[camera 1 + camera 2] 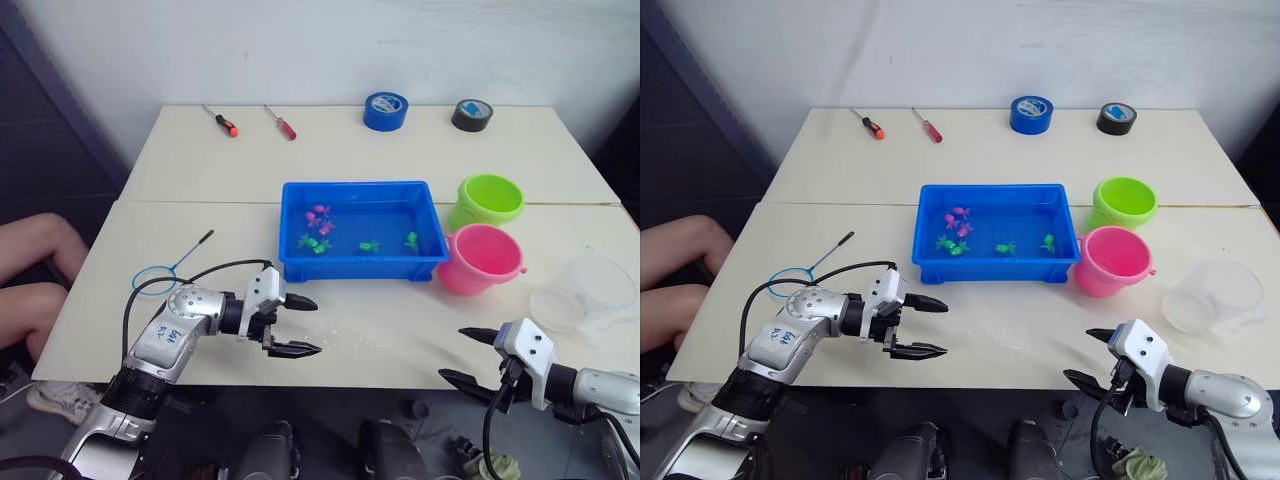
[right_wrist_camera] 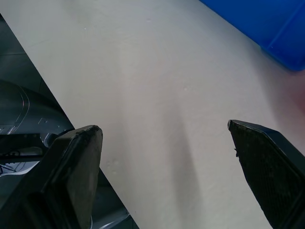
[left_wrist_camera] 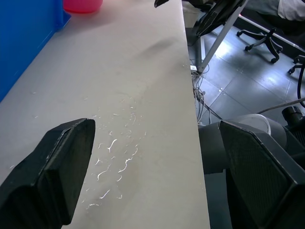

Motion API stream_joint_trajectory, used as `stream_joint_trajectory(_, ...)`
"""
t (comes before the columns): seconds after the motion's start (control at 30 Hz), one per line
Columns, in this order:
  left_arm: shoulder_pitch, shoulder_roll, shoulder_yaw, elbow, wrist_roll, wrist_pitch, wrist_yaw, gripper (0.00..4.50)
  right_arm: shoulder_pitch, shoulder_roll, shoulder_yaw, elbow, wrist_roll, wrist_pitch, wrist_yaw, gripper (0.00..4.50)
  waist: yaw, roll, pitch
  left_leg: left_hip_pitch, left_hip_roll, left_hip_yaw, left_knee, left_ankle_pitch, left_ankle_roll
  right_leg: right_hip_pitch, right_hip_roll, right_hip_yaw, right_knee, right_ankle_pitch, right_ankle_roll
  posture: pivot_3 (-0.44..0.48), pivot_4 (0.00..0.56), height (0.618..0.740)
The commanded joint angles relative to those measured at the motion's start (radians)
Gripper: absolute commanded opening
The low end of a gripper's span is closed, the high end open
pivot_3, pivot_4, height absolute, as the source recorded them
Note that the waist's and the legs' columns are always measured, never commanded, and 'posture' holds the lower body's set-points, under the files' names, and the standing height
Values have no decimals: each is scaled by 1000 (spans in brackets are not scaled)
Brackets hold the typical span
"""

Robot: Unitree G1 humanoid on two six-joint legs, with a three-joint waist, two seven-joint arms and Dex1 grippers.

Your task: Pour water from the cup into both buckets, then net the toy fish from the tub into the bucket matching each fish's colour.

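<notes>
Clear thin plastic, the cup (image 1: 585, 291) on the counter's (image 1: 200, 240) right, just beyond your spread, empty right hand (image 1: 478, 355), looks light, slick and crushable, so take it gently around its middle wall.

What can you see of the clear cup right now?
The cup is a see-through plastic beaker with a wide mouth. It sits on the table at the robot's right, just past the pink bucket and apart from it. It looks upright, though the pose is hard to read. Whether water is in it cannot be told. The right gripper, open, is short of it, not touching.
</notes>
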Motion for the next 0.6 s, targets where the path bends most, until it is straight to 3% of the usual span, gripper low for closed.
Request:
stream_joint_trajectory(0.03,2,-2,11,-33,-17,20,-7,4500,7,3,-41,-10,33,10,-72,4455,0,0,0,0,0,0,0,0,0,0,0,0,0,0,0,0,150,740)
stream_joint_trajectory(0.23,-45,-15,34,-113,-123,127,-51,4500,129,106,-231,-138,160,152,-251,4455,4,0,0,-1,-1,-3,0,0,0,0,-2,-1,0,0,0,0,150,740)
stream_joint_trajectory(0.37,-111,-9,71,-184,-257,256,-92,4500,224,205,-423,-214,274,247,-390,4455,1,0,0,-1,-1,-4,-1,0,0,1,-2,-1,-1,0,0,0,150,740)
stream_joint_trajectory(0.6,-176,9,111,-260,-364,362,-98,4500,202,256,-611,-166,358,308,-620,4455,-9,1,0,1,-1,-3,-6,0,-1,1,-2,0,-2,0,-1,0,150,740)
